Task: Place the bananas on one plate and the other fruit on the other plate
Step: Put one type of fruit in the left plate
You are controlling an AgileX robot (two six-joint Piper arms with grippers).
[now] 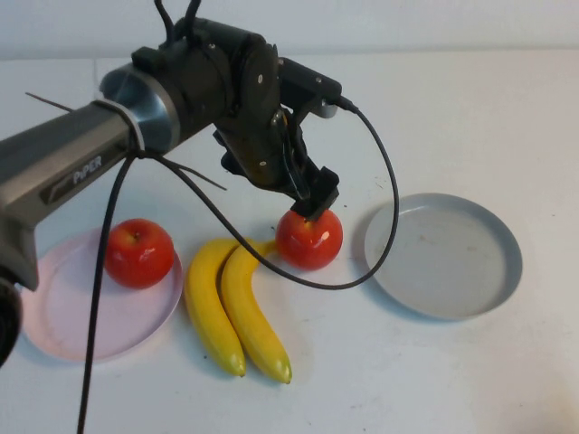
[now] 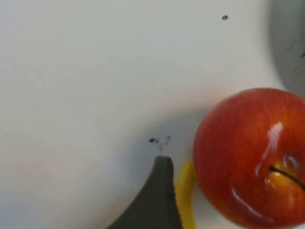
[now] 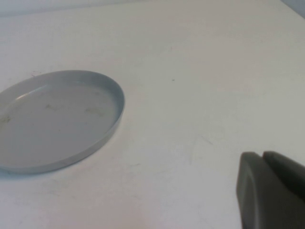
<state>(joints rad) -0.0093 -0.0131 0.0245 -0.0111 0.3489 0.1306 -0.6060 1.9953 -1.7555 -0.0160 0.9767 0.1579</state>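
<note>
One red apple (image 1: 309, 238) lies on the table between the bananas and the grey-blue plate (image 1: 443, 256). My left gripper (image 1: 314, 204) hangs right over it, open; in the left wrist view one finger (image 2: 159, 195) stands apart beside the apple (image 2: 252, 157). The second apple (image 1: 138, 252) rests on the pale pink plate (image 1: 63, 312). Two yellow bananas (image 1: 233, 306) lie side by side on the table between the plates. My right gripper (image 3: 263, 155) is shut and empty, low over the table near the grey-blue plate (image 3: 52, 119); it is out of the high view.
The left arm's black cable (image 1: 389, 194) loops down past the apple and over the banana tips. A banana tip (image 2: 186, 191) shows between the left finger and the apple.
</note>
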